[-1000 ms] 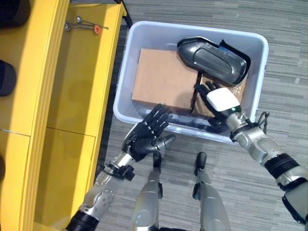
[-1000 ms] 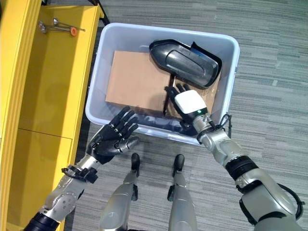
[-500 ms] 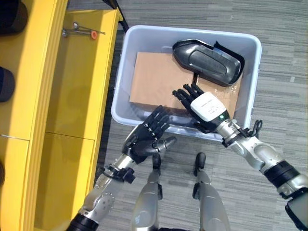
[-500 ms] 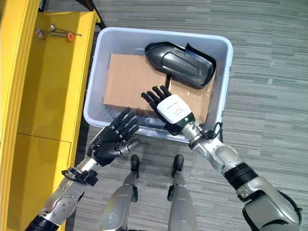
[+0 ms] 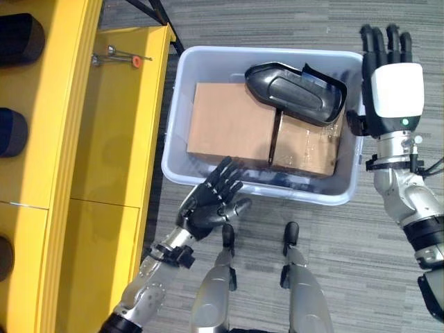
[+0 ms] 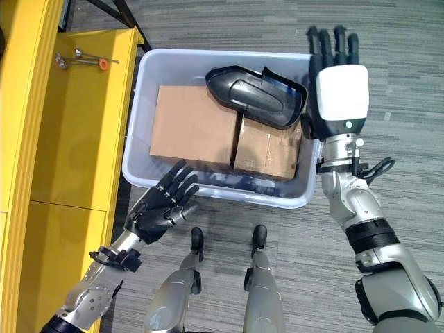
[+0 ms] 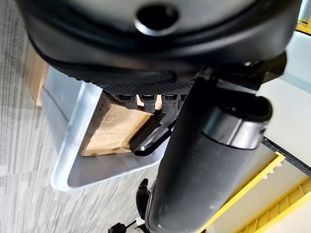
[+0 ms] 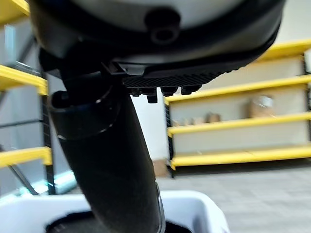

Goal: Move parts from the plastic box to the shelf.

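On grey striped carpet (image 5: 277, 17) a pale plastic box (image 5: 180, 118) holds two cardboard cartons (image 5: 232, 125) and a black moulded part (image 5: 295, 90). Left of it stands the yellow shelf (image 5: 111, 139). Both hands are spread, empty: left hand (image 5: 208, 205) near, right hand (image 5: 390, 83) raised beside its right wall.

Head eyes overhead (shared box (image 5: 208, 62)) — wrists close

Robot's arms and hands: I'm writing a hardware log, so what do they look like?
Both arms are silver-grey jointed metal with black bands at the wrists and forearms. The left hand is dark, with black fingers and thumb. The right hand is dark too, with a glossy white cover on its back and a black cable looping at its wrist.
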Robot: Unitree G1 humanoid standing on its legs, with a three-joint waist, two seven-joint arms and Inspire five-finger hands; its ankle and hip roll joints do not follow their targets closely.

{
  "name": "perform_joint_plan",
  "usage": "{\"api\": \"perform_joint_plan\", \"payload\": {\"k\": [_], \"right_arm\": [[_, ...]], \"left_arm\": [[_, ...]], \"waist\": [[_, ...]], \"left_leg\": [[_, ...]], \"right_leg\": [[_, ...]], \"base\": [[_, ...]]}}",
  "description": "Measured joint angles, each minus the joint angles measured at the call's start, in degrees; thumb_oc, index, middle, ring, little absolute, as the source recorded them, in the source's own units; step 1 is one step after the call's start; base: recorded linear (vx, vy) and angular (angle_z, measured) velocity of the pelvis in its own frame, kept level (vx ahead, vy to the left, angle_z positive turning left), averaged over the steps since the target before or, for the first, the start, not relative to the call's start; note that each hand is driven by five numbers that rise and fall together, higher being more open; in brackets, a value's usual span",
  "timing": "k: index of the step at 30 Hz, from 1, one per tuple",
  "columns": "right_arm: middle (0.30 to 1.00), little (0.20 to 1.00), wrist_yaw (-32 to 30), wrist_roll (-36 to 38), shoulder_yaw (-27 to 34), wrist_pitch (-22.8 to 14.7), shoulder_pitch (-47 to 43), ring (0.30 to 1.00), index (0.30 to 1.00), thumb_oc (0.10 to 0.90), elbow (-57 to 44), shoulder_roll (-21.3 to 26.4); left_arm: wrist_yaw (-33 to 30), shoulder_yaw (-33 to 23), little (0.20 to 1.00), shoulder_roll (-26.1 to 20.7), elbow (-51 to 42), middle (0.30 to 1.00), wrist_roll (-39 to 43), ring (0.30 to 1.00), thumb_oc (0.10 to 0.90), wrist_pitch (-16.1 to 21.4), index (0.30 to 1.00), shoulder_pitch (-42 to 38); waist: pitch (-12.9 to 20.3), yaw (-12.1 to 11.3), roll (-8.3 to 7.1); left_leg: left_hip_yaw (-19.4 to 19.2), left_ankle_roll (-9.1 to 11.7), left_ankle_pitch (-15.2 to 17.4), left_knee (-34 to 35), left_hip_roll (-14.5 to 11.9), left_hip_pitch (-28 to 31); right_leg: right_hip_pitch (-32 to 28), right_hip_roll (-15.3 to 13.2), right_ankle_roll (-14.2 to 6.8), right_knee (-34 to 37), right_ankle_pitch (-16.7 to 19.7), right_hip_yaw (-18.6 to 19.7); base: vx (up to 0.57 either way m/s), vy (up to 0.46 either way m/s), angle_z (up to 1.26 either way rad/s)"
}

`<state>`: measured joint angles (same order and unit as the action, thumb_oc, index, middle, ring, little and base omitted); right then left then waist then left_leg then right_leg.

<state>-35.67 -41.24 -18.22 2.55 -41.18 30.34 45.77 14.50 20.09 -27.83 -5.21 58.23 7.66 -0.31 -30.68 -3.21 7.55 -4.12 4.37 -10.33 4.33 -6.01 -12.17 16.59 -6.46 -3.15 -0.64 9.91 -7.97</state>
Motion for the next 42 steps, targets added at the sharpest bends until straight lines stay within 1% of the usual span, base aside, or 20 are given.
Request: {"api": "perform_joint_plan", "payload": {"k": [3,7,11,13,14,15,17,18,21,24,26,27,30,32,36,38,42], "right_arm": [[1.0,1.0,0.1,1.5,0.0,1.2,0.0,1.0,1.0,0.9,2.5,0.0],[1.0,1.0,0.5,1.4,-0.5,1.5,-1.1,1.0,1.0,0.9,5.9,0.0],[1.0,1.0,3.6,-1.3,-4.3,1.5,-3.8,1.0,1.0,0.9,6.8,0.2],[1.0,1.0,5.4,-3.5,-7.6,1.5,-5.5,1.0,1.0,0.9,8.8,0.3],[1.0,1.0,6.2,-4.2,-8.9,1.5,-5.7,1.0,1.0,0.9,8.9,0.3],[1.0,1.0,6.5,-5.6,-10.6,1.6,-6.2,1.0,1.0,0.9,9.3,0.3],[1.0,1.0,6.4,-7.4,-14.8,1.6,-8.7,1.0,1.0,0.9,13.6,0.4],[1.0,1.0,6.4,-8.9,-14.9,1.7,-9.9,1.0,1.0,0.9,15.4,0.4],[1.0,1.0,6.3,-10.0,-15.2,2.7,-10.0,1.0,1.0,0.9,14.8,0.4],[1.0,1.0,6.1,-10.5,-15.3,2.8,-10.5,1.0,1.0,0.9,14.6,0.4],[1.0,1.0,6.1,-10.3,-16.5,3.8,-10.5,1.0,1.0,0.9,15.5,0.4],[1.0,1.0,6.1,-10.1,-16.7,5.5,-10.5,1.0,1.0,0.9,16.4,0.2],[1.0,1.0,6.3,-6.2,-16.2,8.4,-10.5,1.0,1.0,0.9,19.1,0.0],[1.0,1.0,6.7,-5.2,-14.8,8.6,-10.8,1.0,1.0,0.9,19.5,-0.4],[1.0,1.0,9.2,-4.6,-15.3,8.3,-11.6,1.0,1.0,0.9,19.7,-0.6],[1.0,1.0,10.1,-1.9,-15.9,7.2,-12.7,1.0,1.0,0.9,19.6,-0.6],[1.0,1.0,10.2,-0.9,-16.0,6.5,-14.0,1.0,1.0,0.9,19.6,-1.8]], "left_arm": [[0.0,0.0,1.0,0.0,0.0,1.0,0.0,1.0,0.9,0.0,1.0,0.2],[0.0,0.1,1.0,0.0,0.0,1.0,0.0,1.0,0.9,0.0,1.0,0.1],[0.3,0.1,1.0,0.0,0.0,1.0,0.0,1.0,0.9,0.0,1.0,0.1],[1.4,0.1,1.0,0.1,0.0,1.0,0.0,1.0,0.9,0.0,1.0,-0.3],[1.6,0.1,1.0,0.1,0.0,1.0,-0.1,1.0,0.9,0.0,1.0,-0.4],[1.7,0.1,1.0,0.1,0.0,1.0,0.0,1.0,0.9,0.0,1.0,-0.5],[2.4,0.0,1.0,0.0,0.0,1.0,0.0,1.0,0.9,0.0,1.0,-0.5],[2.6,0.0,1.0,0.0,0.1,1.0,0.0,1.0,0.9,0.0,1.0,-0.4],[3.0,0.0,1.0,0.0,0.3,1.0,0.0,1.0,0.9,-0.1,1.0,0.3],[3.8,0.0,1.0,0.0,0.2,1.0,-0.1,1.0,0.9,-0.1,1.0,0.6],[3.9,0.0,1.0,0.0,0.2,1.0,-0.1,1.0,0.9,-0.2,1.0,0.6],[4.0,0.0,1.0,0.0,0.2,1.0,-0.1,1.0,0.9,-0.2,1.0,0.5],[4.2,-0.1,1.0,0.0,0.2,1.0,-0.1,1.0,0.9,-0.2,1.0,0.6],[4.4,-0.1,1.0,0.0,0.2,1.0,-0.1,1.0,0.9,-0.2,1.0,0.6],[4.9,-0.1,1.0,0.0,0.2,1.0,-0.1,1.0,0.9,-0.2,1.0,0.7],[4.9,-0.1,1.0,0.0,0.2,1.0,0.0,1.0,0.9,-0.3,1.0,0.6],[4.9,-0.1,1.0,0.1,0.2,1.0,-0.1,1.0,0.9,-0.9,1.0,0.4]], "waist": [[0.0,0.0,0.0],[0.0,-0.1,0.01],[0.0,-0.1,0.05],[0.0,-0.2,0.07],[0.0,-0.5,0.07],[0.0,-1.4,0.07],[0.0,-2.2,0.07],[0.0,-2.8,0.07],[0.0,-3.2,0.06],[0.0,-3.4,0.06],[0.0,-3.4,0.06],[0.0,-3.4,0.06],[0.0,-3.4,0.06],[0.0,-3.3,0.07],[0.0,-3.7,0.07],[0.0,-3.8,0.07],[0.0,-3.8,0.08]], "left_leg": [[0.1,-0.4,0.2,0.0,0.2,0.0],[0.4,-0.7,0.5,0.0,0.2,-0.1],[0.7,-0.3,0.0,-0.2,0.4,-1.4],[1.4,-0.3,0.0,-0.9,0.5,-2.4],[1.5,-0.3,0.0,-1.0,0.5,-2.7],[1.4,-0.3,0.0,-1.0,0.6,-2.9],[1.9,-0.2,-0.1,-1.5,1.0,-3.7],[2.5,-0.1,-0.1,-2.0,1.1,-4.9],[2.9,0.0,-0.2,-2.0,1.0,-5.2],[2.9,0.2,-0.3,-2.1,0.9,-5.8],[2.9,0.2,-0.4,-2.1,1.0,-5.9],[2.9,0.2,-0.4,-2.3,1.0,-6.1],[2.9,0.2,-0.3,-2.3,0.9,-6.3],[2.9,0.2,-0.3,-2.6,0.9,-6.6],[2.9,0.2,-0.3,-2.8,0.9,-6.9],[2.9,0.2,-0.3,-2.9,1.0,-7.4],[2.9,0.2,-0.4,-3.0,1.0,-8.1]], "right_leg": [[0.1,-0.3,-0.2,-0.4,-0.3,-0.1],[0.7,-0.5,0.0,-1.9,-1.2,-0.2],[3.8,-0.9,0.1,-6.1,-3.2,-0.2],[5.4,-1.3,0.2,-8.7,-4.6,-0.4],[6.2,-1.4,0.3,-10.1,-5.4,-0.5],[7.4,-1.5,0.5,-12.2,-6.5,-0.5],[9.3,-2.1,0.6,-16.1,-8.6,-0.6],[10.9,-2.3,0.8,-17.7,-9.3,-0.5],[11.6,-2.3,1.1,-19.1,-10.0,-0.7],[12.4,-2.2,1.3,-19.8,-10.2,-0.7],[12.7,-2.2,1.4,-20.0,-10.2,-0.7],[12.9,-2.2,1.5,-20.0,-10.2,-0.7],[13.0,-2.3,1.5,-19.9,-10.2,-0.7],[13.1,-2.3,1.5,-19.8,-10.1,-0.7],[13.3,-2.5,1.5,-19.9,-10.1,-0.7],[14.1,-2.5,1.4,-20.4,-10.1,-0.6],[14.9,-2.5,1.6,-20.7,-10.1,-0.6]], "base": [[0.03,-0.023,0.04],[0.03,-0.034,0.03],[0.01,-0.05,0.03],[0.0,-0.047,0.15],[0.01,-0.057,0.12],[0.0,-0.067,0.1],[0.0,-0.065,0.19],[0.0,-0.067,0.19],[0.0,-0.048,0.07],[0.0,-0.041,0.0],[-0.01,-0.009,-0.02],[0.0,0.0,0.0],[0.0,0.0,0.0],[0.0,0.0,0.0],[0.0,0.0,0.0],[0.01,0.001,-0.02],[0.01,-0.001,-0.02]]}}
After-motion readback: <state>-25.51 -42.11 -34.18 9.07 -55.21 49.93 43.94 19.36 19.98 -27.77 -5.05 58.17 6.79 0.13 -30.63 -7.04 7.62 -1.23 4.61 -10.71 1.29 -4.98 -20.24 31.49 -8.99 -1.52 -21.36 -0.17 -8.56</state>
